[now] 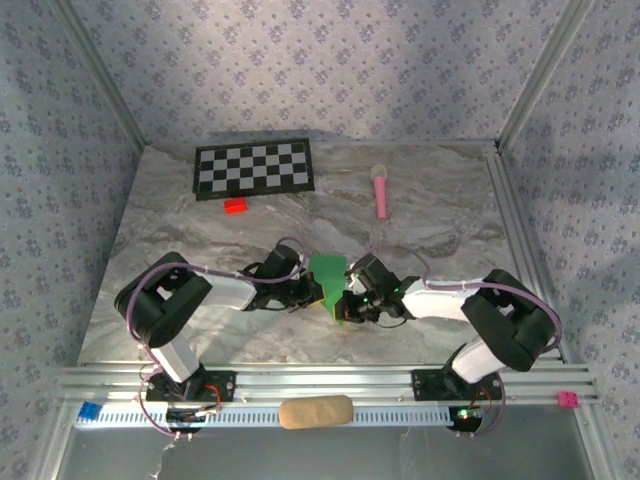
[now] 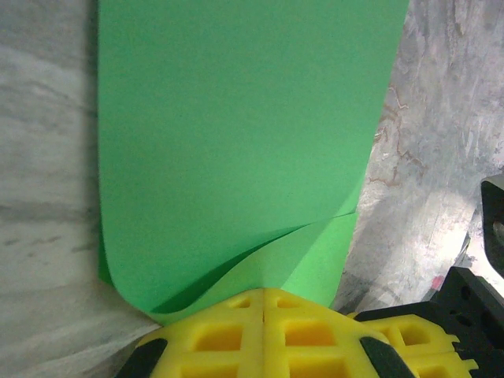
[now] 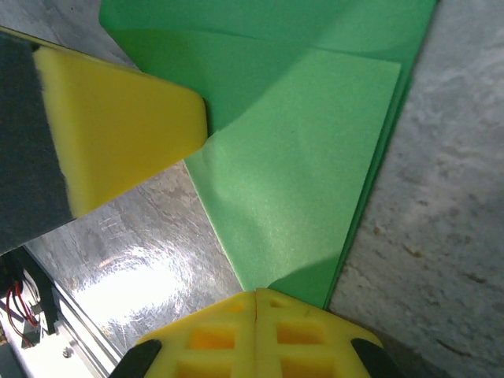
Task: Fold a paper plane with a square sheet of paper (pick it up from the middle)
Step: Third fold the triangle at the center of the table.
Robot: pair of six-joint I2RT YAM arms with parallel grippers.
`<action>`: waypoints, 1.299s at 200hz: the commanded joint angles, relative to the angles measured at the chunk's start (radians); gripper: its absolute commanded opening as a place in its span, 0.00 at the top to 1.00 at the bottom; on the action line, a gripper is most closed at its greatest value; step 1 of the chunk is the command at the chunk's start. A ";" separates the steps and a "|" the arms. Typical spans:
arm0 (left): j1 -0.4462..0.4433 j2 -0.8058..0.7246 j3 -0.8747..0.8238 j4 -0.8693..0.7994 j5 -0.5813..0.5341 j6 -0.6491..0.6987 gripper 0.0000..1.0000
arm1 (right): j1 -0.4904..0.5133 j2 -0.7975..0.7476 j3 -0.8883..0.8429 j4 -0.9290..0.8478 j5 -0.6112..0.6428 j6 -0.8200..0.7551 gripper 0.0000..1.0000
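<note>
- Top view: green sheet, partly folded, lies mid-table btwn left gripper and right gripper. Bare marble all round; checkerboard and pink toy well apart, far side.
- Left wrist: jaws closed on sheet's near edge; top layer curls up.
- Right wrist: jaws pinch sheet's near corner. Layered edges run along the right side; left gripper's yellow pad sits against the sheet's left edge.

Arms angled inward, left pincer and right pincer both clamped
</note>
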 commanded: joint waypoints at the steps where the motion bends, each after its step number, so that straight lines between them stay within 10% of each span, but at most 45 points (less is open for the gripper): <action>1: 0.003 0.003 -0.012 -0.110 -0.066 0.025 1.00 | 0.004 -0.004 -0.022 -0.076 0.023 0.008 1.00; 260: 0.003 -0.015 -0.009 -0.124 -0.075 0.033 1.00 | -0.012 0.070 0.002 -0.011 0.018 0.008 1.00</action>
